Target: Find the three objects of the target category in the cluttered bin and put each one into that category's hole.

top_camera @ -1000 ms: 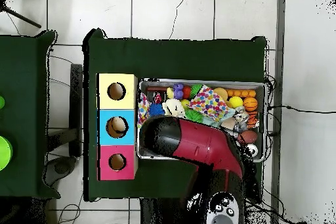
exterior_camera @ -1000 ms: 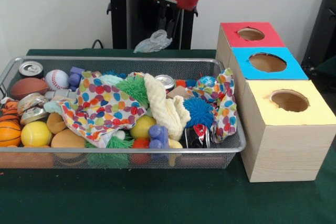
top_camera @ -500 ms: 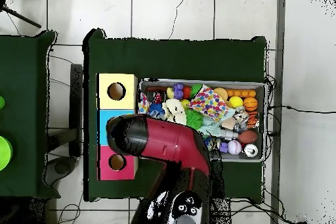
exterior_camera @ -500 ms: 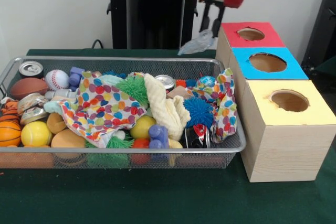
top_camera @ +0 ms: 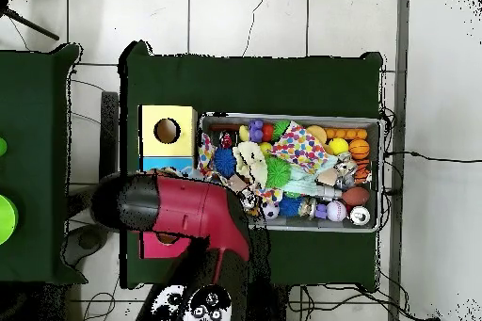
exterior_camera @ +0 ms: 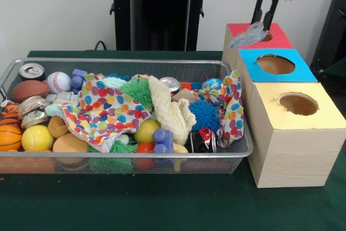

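Bag: crumpled clear plastic bag (exterior_camera: pixel 248 34), hangs over blue top.
Hand: black hand (exterior_camera: pixel 263 21), pinched on bag top.
Box: pale wood box (exterior_camera: pixel 286 150); red/blue/yellow tops w/ round holes.
Bin: silver wire-mesh bin (exterior_camera: pixel 162 67), just beside box; balls, cans, spotted cloth.
Worktop: green cloth-covered worktop (exterior_camera: pixel 162 204).
Room: white tiled floor (top_camera: pixel 282 25).

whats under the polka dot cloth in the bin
The polka dot cloth drapes over the middle of the mesh bin. A green spiky ball and a yellow ball peek out at its lower edge; whatever lies beneath its centre is covered.
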### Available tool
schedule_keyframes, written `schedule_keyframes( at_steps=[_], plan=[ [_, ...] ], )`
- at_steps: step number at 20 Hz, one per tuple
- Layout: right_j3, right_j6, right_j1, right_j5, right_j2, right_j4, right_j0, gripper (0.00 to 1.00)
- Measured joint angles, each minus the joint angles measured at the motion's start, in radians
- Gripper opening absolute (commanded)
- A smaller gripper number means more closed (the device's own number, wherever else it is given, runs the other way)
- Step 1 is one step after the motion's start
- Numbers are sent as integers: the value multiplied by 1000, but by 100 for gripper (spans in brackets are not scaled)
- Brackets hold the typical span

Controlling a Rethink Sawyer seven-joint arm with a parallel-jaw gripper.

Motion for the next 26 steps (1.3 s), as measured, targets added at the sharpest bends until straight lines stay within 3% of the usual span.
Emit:
schedule_keyframes(
  at_steps=[7,13,26],
  plan=[
    [-6,97,3,42,-11,37,28,0],
    [-6,113,20,31,-11,55,28,0],
    [-5,113,105,-136,-11,134,34,0]
  ],
)
